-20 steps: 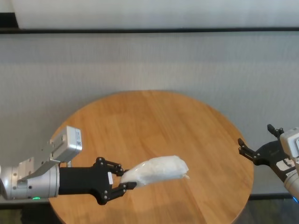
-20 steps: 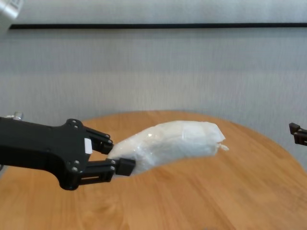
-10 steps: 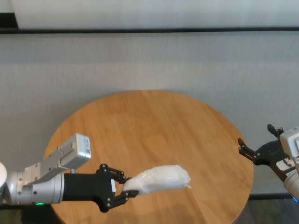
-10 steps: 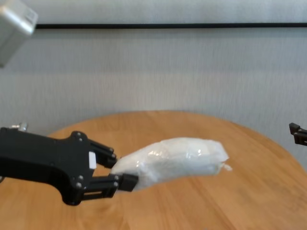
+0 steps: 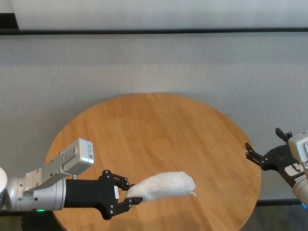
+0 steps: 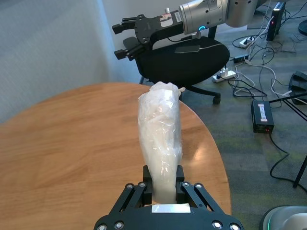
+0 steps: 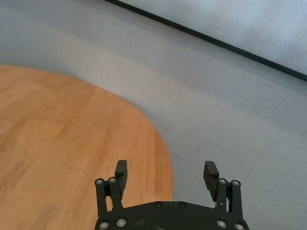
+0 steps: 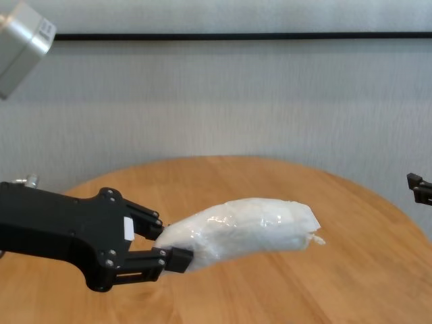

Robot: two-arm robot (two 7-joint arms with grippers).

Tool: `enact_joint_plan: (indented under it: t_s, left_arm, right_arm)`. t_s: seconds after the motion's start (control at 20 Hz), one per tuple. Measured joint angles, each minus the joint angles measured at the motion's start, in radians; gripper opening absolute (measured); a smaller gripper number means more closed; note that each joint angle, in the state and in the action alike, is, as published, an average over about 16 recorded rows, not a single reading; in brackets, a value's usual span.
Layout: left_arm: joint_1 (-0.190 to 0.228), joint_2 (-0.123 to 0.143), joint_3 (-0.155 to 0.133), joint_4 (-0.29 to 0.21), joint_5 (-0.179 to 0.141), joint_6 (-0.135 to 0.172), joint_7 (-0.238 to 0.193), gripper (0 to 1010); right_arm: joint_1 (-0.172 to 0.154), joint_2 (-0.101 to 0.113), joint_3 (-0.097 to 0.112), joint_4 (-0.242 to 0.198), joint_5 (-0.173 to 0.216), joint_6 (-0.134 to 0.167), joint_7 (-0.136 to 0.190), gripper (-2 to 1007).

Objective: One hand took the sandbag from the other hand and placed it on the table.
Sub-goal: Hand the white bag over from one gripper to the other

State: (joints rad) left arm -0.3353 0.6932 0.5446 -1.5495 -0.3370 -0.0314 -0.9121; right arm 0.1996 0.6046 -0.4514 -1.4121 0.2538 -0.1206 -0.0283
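My left gripper, black with a small white square sticker, is shut on the near end of the sandbag. The bag is a lumpy white translucent pouch, held above the round wood table near its front edge, pointing toward my right side. It also shows in the chest view and the left wrist view, gripped between the fingers. My right gripper is open and empty, beyond the table's right edge; it shows in its wrist view and far off in the left wrist view.
A grey wall stands behind the table. In the left wrist view a black office chair and floor cables lie beyond the table's right side.
My left gripper has drawn back toward the table's front edge with the sandbag, and the bag now hangs a little lower. The right arm has not moved.
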Motion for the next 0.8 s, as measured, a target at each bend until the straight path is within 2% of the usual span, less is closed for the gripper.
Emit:
enact_joint_plan:
  t_s: [0.8]
  left_arm:
    - [0.001, -0.002, -0.005, 0.001, -0.003, -0.004, -0.004, 278]
  right_arm:
    - [0.000, 0.000, 0.000, 0.000, -0.003, -0.001, 0.001, 1000]
